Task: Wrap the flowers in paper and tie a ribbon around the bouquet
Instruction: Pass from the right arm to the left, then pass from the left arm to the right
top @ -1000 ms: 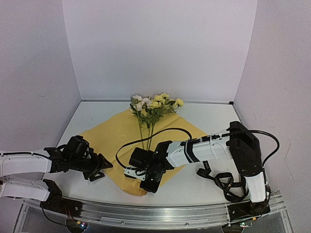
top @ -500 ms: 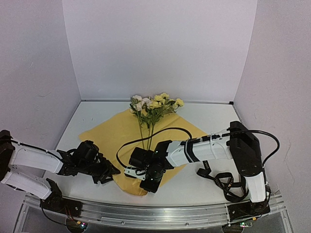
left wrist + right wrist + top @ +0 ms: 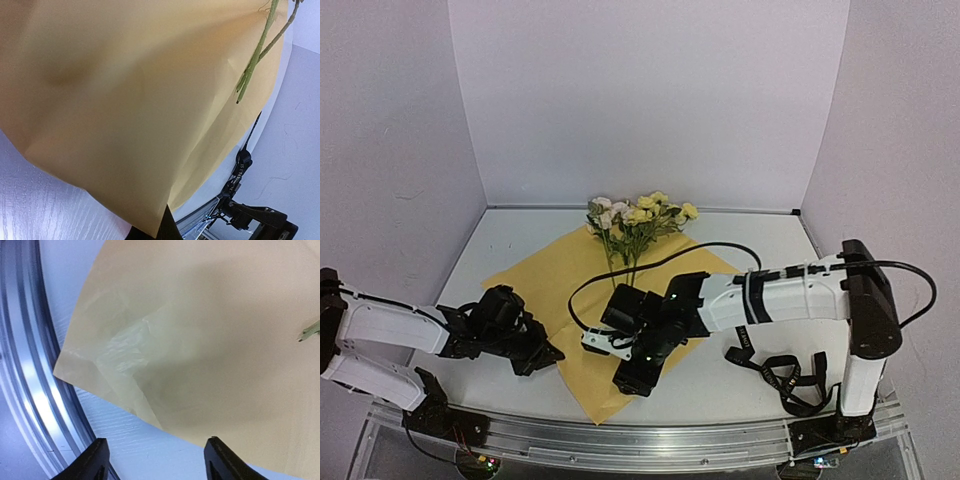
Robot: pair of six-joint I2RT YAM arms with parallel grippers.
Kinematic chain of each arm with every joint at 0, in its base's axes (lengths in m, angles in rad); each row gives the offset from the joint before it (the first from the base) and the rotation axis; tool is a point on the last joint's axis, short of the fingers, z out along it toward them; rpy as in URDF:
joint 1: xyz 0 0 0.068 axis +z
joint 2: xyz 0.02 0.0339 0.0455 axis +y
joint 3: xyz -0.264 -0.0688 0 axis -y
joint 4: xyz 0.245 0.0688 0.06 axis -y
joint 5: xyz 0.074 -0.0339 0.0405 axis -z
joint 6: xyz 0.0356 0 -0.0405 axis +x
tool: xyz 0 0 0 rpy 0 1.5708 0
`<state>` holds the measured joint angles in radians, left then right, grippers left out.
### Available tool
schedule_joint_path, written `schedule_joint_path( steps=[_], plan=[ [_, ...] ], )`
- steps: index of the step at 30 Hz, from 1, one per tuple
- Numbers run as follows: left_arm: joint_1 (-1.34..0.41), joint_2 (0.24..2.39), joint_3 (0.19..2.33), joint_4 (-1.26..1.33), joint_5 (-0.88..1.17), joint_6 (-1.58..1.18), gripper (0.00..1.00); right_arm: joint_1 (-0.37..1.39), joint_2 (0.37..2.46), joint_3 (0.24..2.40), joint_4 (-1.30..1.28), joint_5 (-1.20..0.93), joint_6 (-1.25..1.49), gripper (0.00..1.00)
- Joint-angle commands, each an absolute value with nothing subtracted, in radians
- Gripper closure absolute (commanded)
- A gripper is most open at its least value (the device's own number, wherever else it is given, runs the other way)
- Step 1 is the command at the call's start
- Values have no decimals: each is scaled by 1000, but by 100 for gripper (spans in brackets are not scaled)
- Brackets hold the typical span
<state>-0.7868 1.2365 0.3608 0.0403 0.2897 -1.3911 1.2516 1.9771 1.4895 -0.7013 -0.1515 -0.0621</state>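
One sheet of yellow paper [image 3: 540,272] under both sets of jaws, one bunch of flowers [image 3: 635,215] beyond the jaws, one black ribbon [image 3: 765,370] to the right of the right jaws, and two grippers: left gripper [image 3: 546,355], right gripper [image 3: 630,382]

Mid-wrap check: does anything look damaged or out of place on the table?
Only the paper: its near corner looks creased and crumpled, clearest in the right wrist view, just beyond the open right end effector. The flowers lie straight along the sheet and look undamaged.
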Motion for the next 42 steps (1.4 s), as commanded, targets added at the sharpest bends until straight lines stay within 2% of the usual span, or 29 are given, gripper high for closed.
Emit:
schedule_joint_path(
  steps=[1,13,19,25,37,42],
  plan=[
    [-790,1188,403,39,327,-1447,100,1285,1849,1426,-674,-139,-117,27],
    [-766,1078,370,77,371,-1605,100,1447,1841,1315,-486,131,-248,22],
    [-751,1050,369,67,377,-1610,100,1469,1857,1287,-413,183,-245,27],
    [-749,1062,373,84,417,-1604,100,1472,1890,1260,-318,225,-233,41],
    [-749,1038,355,75,406,-1617,100,1496,1895,1256,-267,320,-247,50],
    [-749,1007,335,74,392,-1637,100,1515,1882,1221,-265,319,-268,46]
  ],
)
